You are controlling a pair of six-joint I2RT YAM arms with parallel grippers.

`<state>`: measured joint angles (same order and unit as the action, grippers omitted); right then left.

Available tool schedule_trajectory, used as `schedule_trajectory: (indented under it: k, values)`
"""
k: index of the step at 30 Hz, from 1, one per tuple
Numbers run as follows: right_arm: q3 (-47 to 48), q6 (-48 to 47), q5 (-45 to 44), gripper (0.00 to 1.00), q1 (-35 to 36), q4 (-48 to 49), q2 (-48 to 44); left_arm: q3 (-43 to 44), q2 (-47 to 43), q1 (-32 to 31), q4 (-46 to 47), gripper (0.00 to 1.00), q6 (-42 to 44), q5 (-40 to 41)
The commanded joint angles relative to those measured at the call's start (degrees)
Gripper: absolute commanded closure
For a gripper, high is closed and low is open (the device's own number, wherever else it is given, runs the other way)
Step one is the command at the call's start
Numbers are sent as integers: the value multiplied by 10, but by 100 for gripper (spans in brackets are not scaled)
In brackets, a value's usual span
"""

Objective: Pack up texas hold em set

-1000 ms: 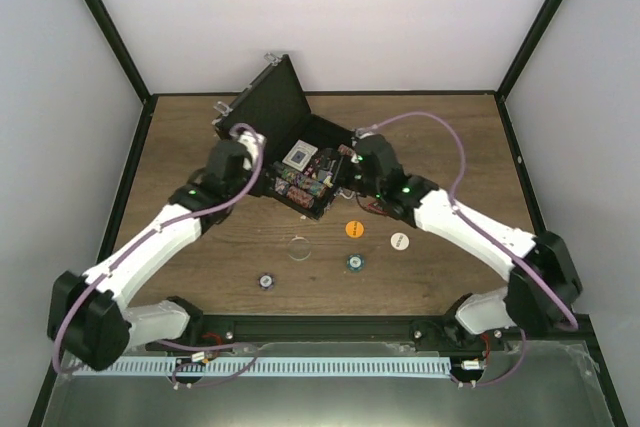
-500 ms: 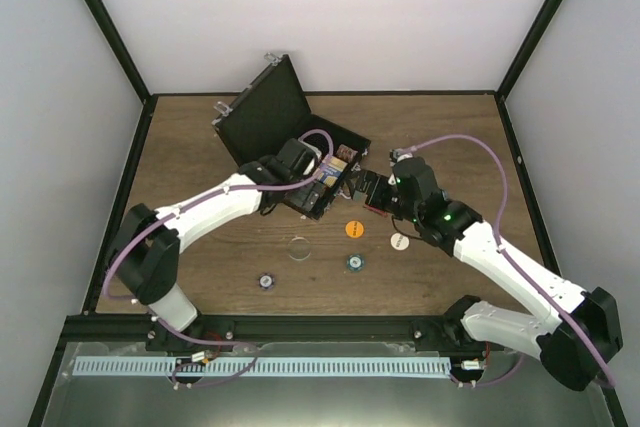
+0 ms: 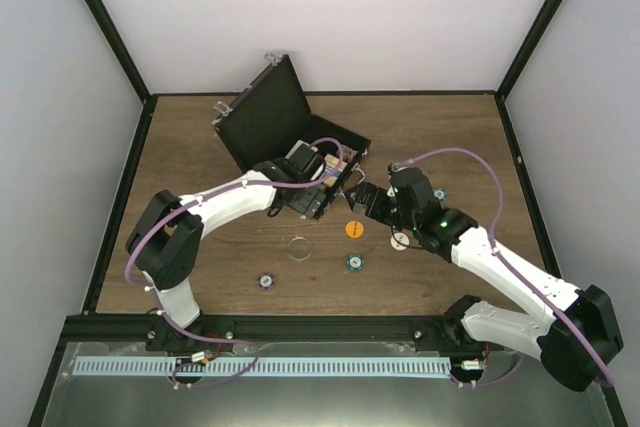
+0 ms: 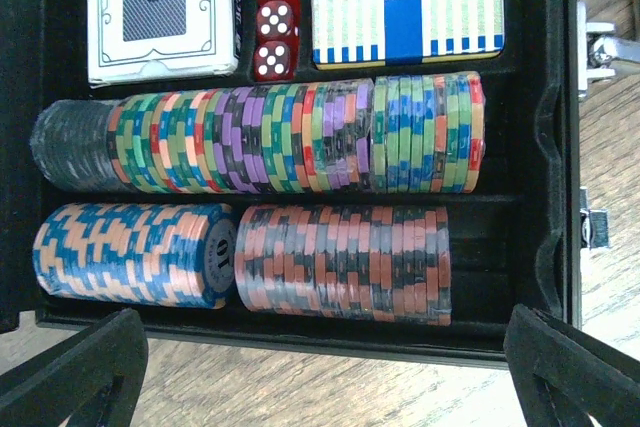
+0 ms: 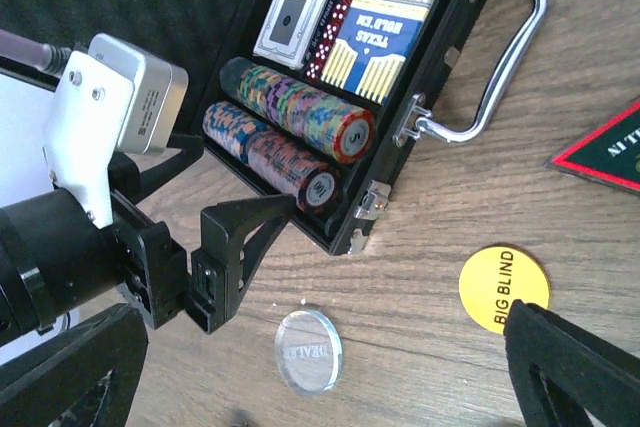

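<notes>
The small black briefcase (image 3: 262, 119) lies open at the back of the table, lid raised. Its tray (image 4: 540, 197) holds rows of multicoloured poker chips (image 4: 290, 137), a card deck (image 4: 165, 7), red dice (image 4: 275, 17) and a blue card box (image 4: 405, 2). My left gripper (image 3: 298, 191) hovers open over the tray's front edge, nothing between its fingers (image 4: 75, 377). My right gripper (image 3: 362, 199) stands open beside the case, above the table. A clear dealer button (image 5: 308, 350), an orange big blind button (image 5: 503, 287) and the triangular marker (image 5: 610, 147) lie outside the case.
A white round button (image 3: 400, 241) shows partly under my right arm. Two loose chips (image 3: 266, 281) (image 3: 355, 262) lie nearer the front. The case's silver handle (image 5: 500, 57) sticks out toward the right. The left gripper's finger (image 5: 240, 237) crosses the right wrist view.
My left arm has swung right, bringing its gripper over the chip rows. My right gripper has drawn back from the case toward the orange button. Both stay open.
</notes>
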<state>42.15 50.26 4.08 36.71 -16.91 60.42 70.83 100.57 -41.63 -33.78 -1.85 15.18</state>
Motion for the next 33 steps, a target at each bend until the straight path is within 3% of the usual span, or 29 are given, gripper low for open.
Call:
schedule_trajectory:
  k: [1, 21, 33]
  values:
    - [-13, 19, 18, 0, -1, 17, -1, 18, 26, -2, -9, 0, 5, 8]
    - [-35, 39, 48, 0, -1, 48, 7, 47, 74, 1, -16, 0, -11, 46]
    - [-40, 46, 62, 0, -1, 62, 16, 45, 63, 42, -15, 0, -13, 72]
